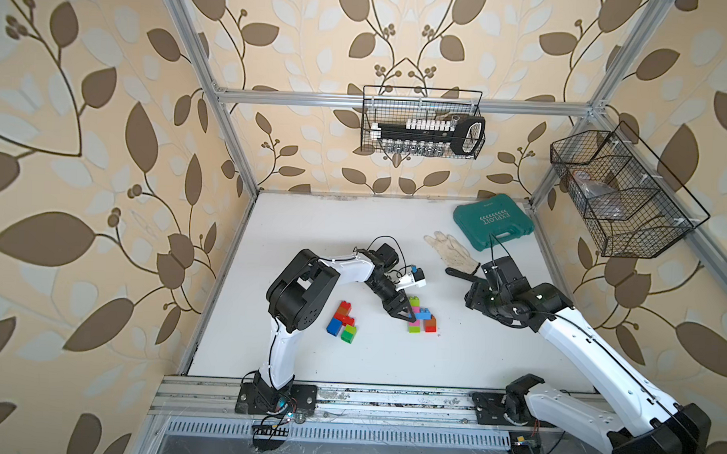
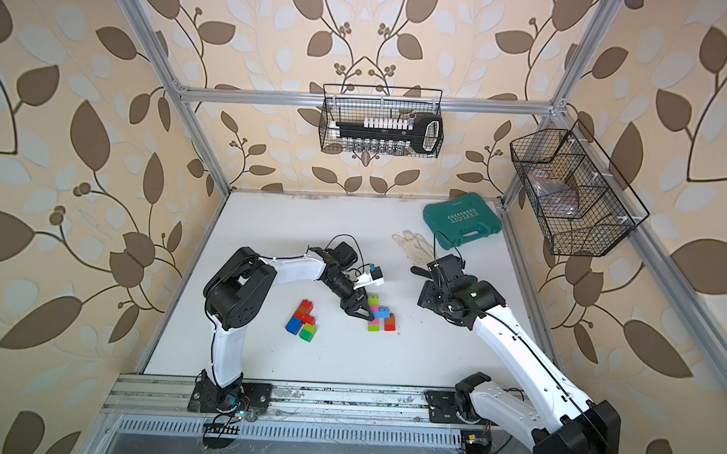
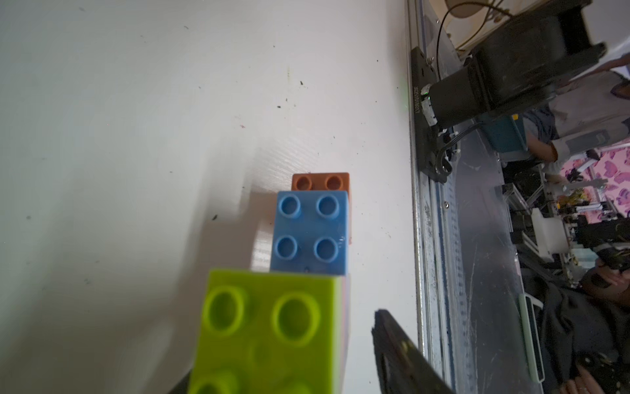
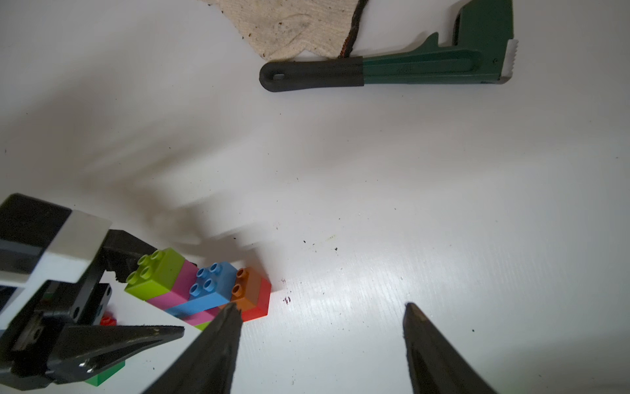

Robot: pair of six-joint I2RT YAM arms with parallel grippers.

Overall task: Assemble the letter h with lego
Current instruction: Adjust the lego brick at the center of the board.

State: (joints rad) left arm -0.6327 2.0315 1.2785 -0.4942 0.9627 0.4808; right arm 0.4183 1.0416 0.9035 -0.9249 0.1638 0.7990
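Jaws parted, left gripper (image 1: 409,315) angles down, seemingly straddling the lego (image 1: 423,314).

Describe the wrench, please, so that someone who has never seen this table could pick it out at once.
Start at the teal case in the table's far right corner; a pale glove lies just in front of it. The wrench lies flat by that glove's cuff. It is the only long tool there: dark green, with a black grip.

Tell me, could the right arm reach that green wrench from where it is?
Probably yes. The right gripper is open, and the wrench lies on the table just ahead with nothing between them; only the glove's edge meets its handle.
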